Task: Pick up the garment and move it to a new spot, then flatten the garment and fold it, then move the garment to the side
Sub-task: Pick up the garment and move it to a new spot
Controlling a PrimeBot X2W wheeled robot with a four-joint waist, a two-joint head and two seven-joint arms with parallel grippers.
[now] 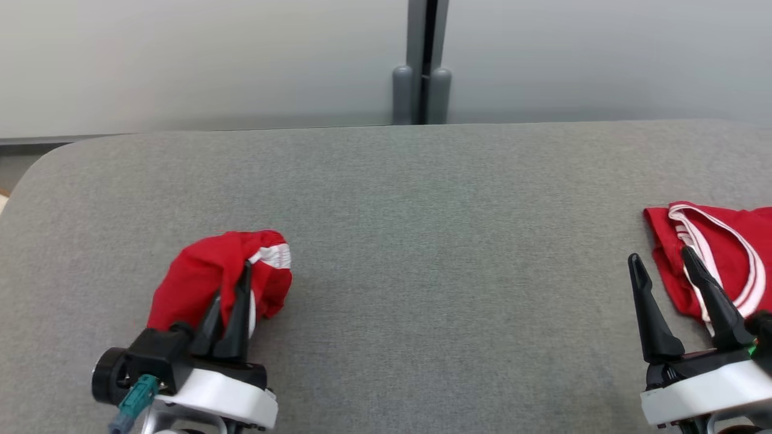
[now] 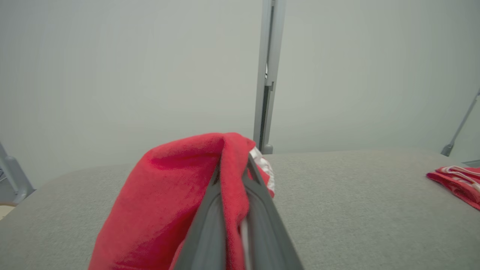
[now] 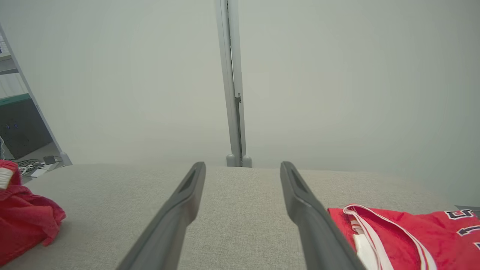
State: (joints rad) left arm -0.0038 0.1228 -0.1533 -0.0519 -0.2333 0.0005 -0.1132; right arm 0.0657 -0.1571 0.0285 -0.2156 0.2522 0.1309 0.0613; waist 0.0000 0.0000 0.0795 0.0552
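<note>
One limp, light garment (image 1: 193, 271) bunched at 8 o'clock, clamped in left gripper (image 1: 232, 282). Right gripper (image 1: 660, 254) apart, empty. Probably best held by hem.

The counter (image 1: 422, 241) wears matt grey woven cloth, slightly rough. The red garment (image 1: 199, 271) looks soft, knitted. The right end effector (image 1: 660, 256) has dark matt plastic fingers (image 1: 648, 313).
</note>
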